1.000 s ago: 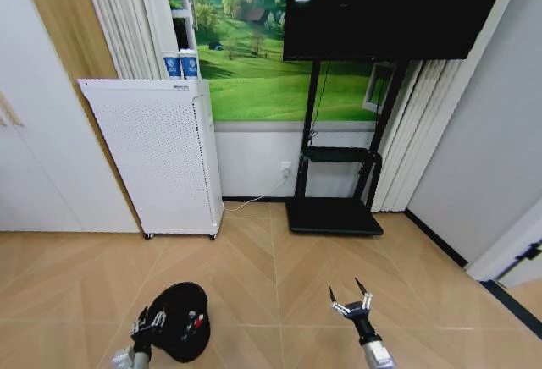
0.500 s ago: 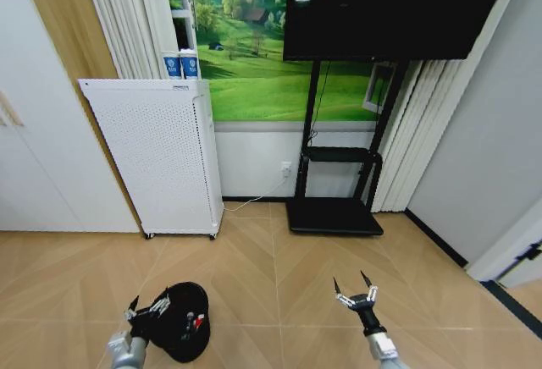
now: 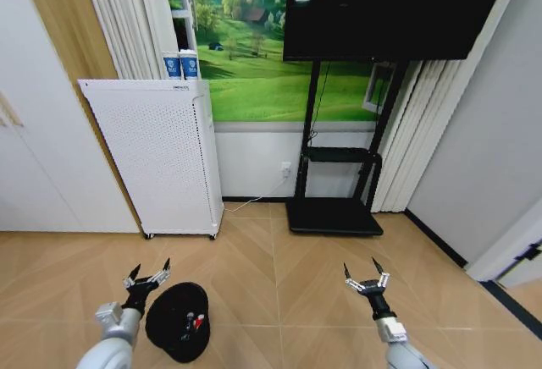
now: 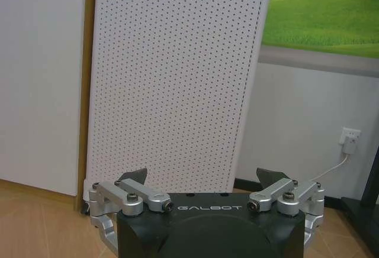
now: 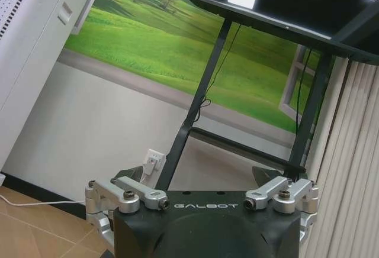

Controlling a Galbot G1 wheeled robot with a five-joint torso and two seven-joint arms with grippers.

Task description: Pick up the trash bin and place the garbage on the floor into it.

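Released, the trash bin stands just beside the raised, wide-open, empty left gripper

The wooden floor has a herringbone pattern. On it stands the black trash bin, with small litter inside. Against the wall stand a white perforated appliance and a black TV stand.

Black trash bin; white dot-perforated appliance; herringbone tan floor.
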